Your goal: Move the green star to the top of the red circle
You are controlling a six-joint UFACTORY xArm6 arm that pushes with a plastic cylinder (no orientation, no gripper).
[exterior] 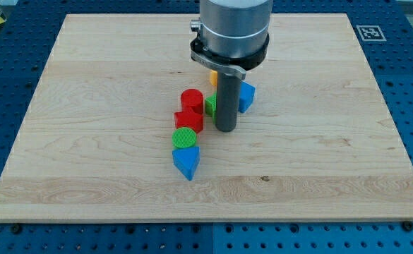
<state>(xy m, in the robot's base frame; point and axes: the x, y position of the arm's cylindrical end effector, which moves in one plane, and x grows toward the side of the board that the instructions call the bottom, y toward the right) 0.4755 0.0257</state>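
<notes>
The red circle (191,99) stands near the board's middle, with a red block (190,120) touching it just below. The green star (211,106) sits right of the red circle and is mostly hidden behind my rod. My tip (225,129) rests on the board just right of and slightly below the green star, close against it.
A green circle (184,137) and a blue triangle-like block (187,161) lie in a line below the red block. A blue block (246,97) sits right of the rod. A yellow block (212,76) peeks out behind the arm. The wooden board (86,141) lies on a blue perforated table.
</notes>
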